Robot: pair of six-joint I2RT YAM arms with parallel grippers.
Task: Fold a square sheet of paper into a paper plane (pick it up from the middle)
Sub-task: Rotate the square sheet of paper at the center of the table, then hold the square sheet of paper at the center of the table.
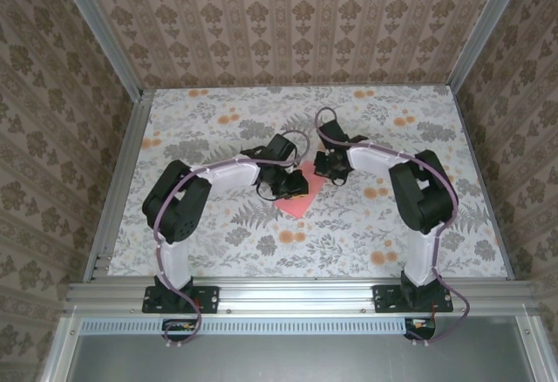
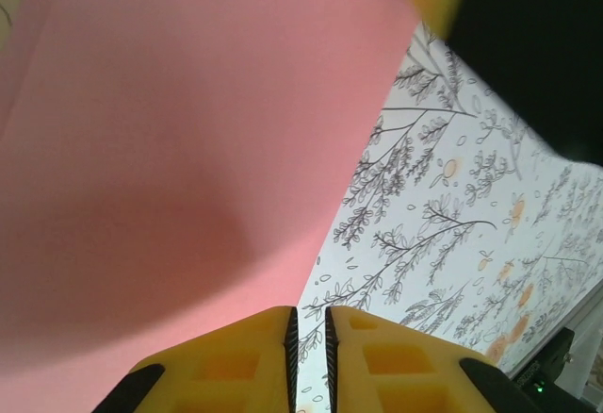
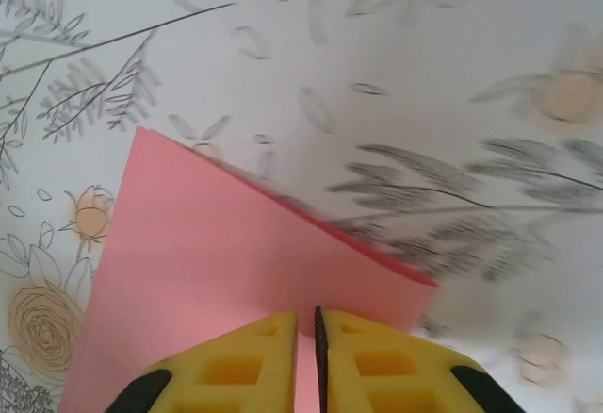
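1. Because the square sheet of paper (image 1: 299, 206) lies at the middle of the table (image 1: 218, 242), turned cornerwise in the top view, its diagonal runs from near-left to far-right, straight from one claw to the other.
2. Seen from the right wrist, the sheet's far edge stands off the floral print with a soft shadow beneath it, so that part seems lifted rather than flat.
3. The right claw (image 1: 328, 171) sits at the far-right corner. Its jaws are drawn to a thin slit with pink showing inside, but it is not pinching the sheet.
4. The left claw (image 1: 292, 188) hangs over the near-left part, its jaws likewise almost together. The paper's edge ends at its fingertips (image 2: 254, 333); whether it is nipped cannot be told.
5. Both arms look equally near. The next fold probably depends on carrying one corner along that diagonal while the other end is held fast.
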